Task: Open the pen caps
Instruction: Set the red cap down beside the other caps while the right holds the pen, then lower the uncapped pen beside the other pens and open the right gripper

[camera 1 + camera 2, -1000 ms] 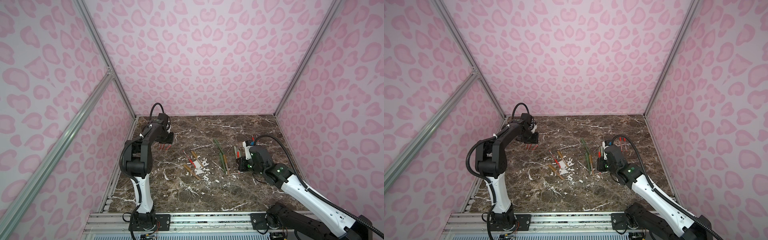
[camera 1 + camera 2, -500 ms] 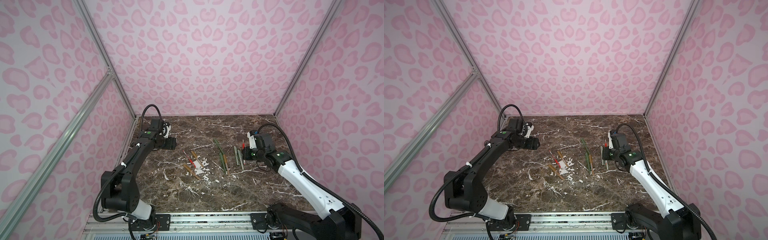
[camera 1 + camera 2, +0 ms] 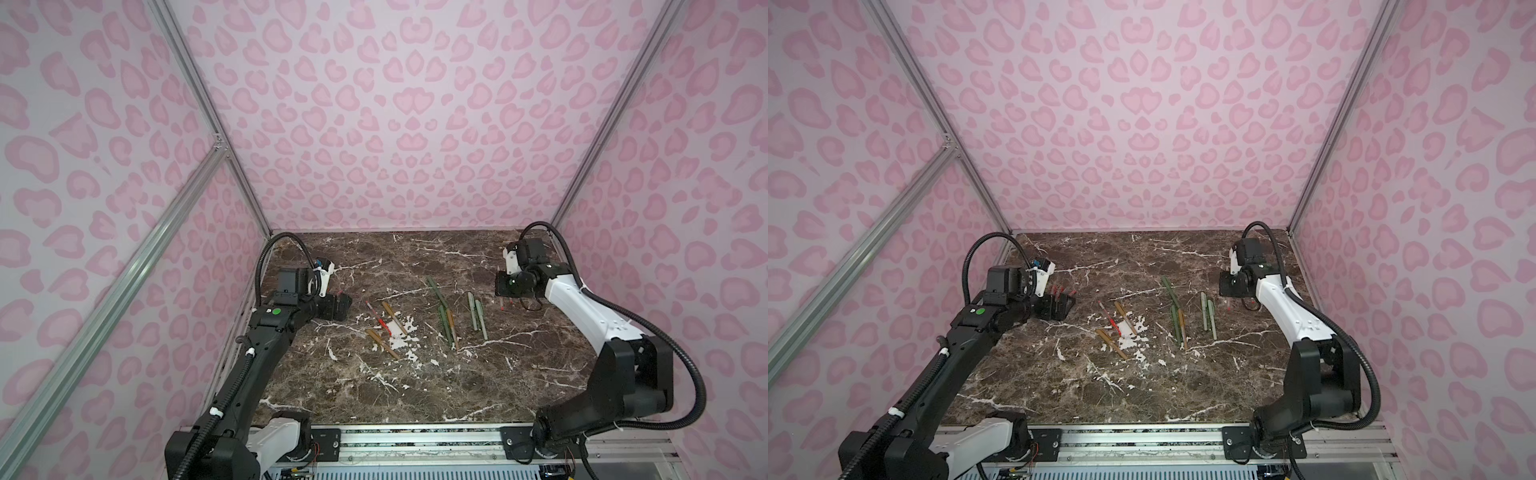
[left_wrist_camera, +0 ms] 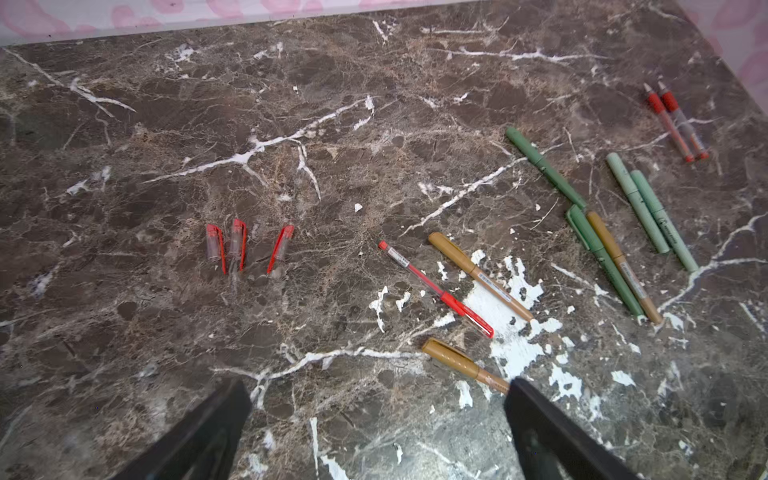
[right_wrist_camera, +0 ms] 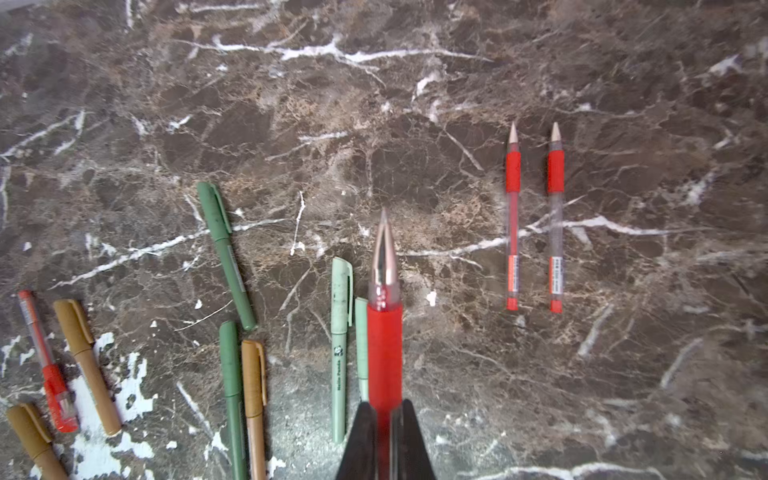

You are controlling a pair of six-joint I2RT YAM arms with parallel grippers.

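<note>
The left claw (image 4: 378, 384) hangs spread wide and empty over the bench (image 4: 374, 104). Three loose red pen caps (image 4: 237, 245) lie side by side close to it, well apart from the pens. The right claw (image 5: 386, 405) is pinched on an uncapped red pen (image 5: 384, 345) with its tip pointing forward, near two bare red pens (image 5: 513, 216) lying parallel on the bench. The capped pens (image 5: 226, 249) in the middle are green, tan and pale green.

Three loose caps (image 4: 237, 245) left on the table (image 4: 374, 104), capped pens (image 4: 482, 277) in the middle, two uncapped pens (image 4: 669, 123) right.
</note>
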